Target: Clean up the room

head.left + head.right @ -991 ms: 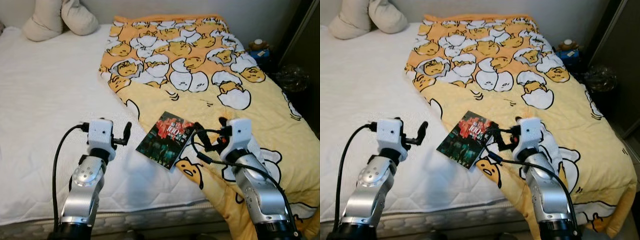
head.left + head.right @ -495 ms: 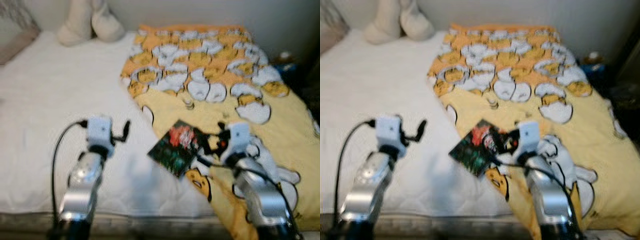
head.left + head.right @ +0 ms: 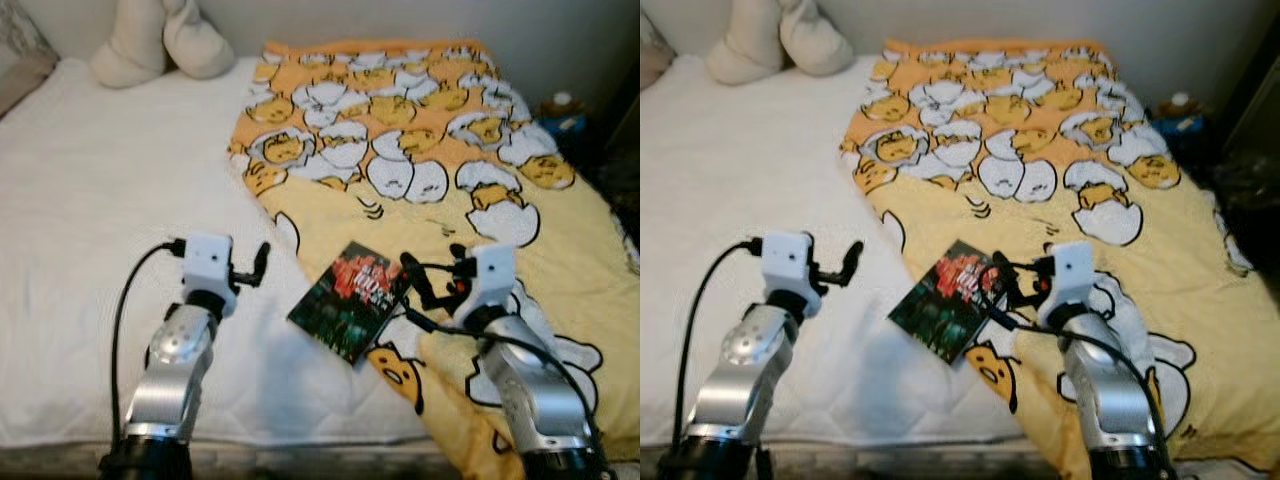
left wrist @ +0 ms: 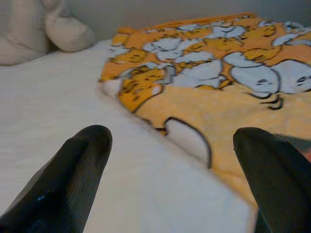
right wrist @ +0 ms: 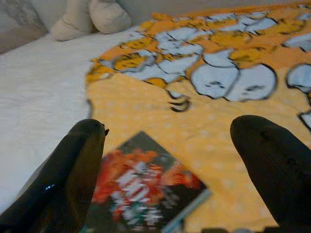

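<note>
My head camera has swung since a second ago: the whole bed sits differently in frame, yet the arms and the book keep the same relation, so I read that as the robot repositioning, not anything being moved. The book is no closer to being picked up.

One dark glossy book with a red-lettered cover (image 3: 350,300) lies on the yellow egg-print blanket (image 3: 420,150), overhanging its edge onto the white quilted mattress (image 3: 90,200). My right hand (image 3: 418,283), fingers wide and empty, hovers at the book's 3 o'clock, just beside it. My left hand (image 3: 262,263), equally wide and empty, hangs over bare mattress at the book's 9 o'clock.

Two cream pillows (image 3: 160,40) lie at 11 o'clock. Something small, possibly a bottle, stands beyond the bed at 1 o'clock, though it's too blurred to call.
</note>
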`<state>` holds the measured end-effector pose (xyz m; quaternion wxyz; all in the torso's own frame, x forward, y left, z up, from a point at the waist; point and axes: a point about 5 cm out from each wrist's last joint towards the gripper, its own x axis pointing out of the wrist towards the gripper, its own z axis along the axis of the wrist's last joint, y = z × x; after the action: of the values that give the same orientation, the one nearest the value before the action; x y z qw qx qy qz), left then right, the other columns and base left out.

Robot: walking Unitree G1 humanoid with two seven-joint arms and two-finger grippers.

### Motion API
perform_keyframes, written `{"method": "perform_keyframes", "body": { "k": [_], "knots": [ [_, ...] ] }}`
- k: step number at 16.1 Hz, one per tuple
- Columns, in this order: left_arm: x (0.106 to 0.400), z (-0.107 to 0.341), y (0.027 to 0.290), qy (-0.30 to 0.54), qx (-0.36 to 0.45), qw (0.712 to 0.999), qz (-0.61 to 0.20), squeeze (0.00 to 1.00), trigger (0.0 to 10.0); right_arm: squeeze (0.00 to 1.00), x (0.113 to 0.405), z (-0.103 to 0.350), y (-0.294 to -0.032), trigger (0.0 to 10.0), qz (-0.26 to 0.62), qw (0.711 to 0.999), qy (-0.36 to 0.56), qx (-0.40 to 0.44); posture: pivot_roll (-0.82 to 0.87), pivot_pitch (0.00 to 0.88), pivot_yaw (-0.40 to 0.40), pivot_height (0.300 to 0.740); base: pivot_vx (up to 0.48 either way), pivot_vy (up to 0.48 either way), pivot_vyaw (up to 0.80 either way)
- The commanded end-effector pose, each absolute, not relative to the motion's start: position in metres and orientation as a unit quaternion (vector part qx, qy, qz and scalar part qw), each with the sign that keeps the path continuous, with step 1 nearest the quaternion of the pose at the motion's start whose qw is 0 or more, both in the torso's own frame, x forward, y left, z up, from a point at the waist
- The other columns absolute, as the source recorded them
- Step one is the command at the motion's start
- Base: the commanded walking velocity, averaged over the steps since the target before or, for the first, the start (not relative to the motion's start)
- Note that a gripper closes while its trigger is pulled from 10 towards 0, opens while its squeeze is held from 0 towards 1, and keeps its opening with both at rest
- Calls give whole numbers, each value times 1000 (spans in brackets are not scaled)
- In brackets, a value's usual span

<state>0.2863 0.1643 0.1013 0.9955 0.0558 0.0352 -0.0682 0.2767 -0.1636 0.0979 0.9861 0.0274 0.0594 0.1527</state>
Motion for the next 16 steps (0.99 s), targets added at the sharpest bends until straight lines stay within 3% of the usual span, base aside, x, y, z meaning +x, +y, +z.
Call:
{"method": "perform_keyframes", "body": {
  "k": [1,16],
  "knots": [
    [284,98,168,43,56,995,-65,0,10000,0,278,98,-160,10000,156,986,58,28,-54,5,56,740,0,0,0],
    [297,101,163,53,37,996,-69,0,10000,0,283,99,-166,10000,143,986,72,40,-57,0,54,740,0,0,0]
  ]
}}
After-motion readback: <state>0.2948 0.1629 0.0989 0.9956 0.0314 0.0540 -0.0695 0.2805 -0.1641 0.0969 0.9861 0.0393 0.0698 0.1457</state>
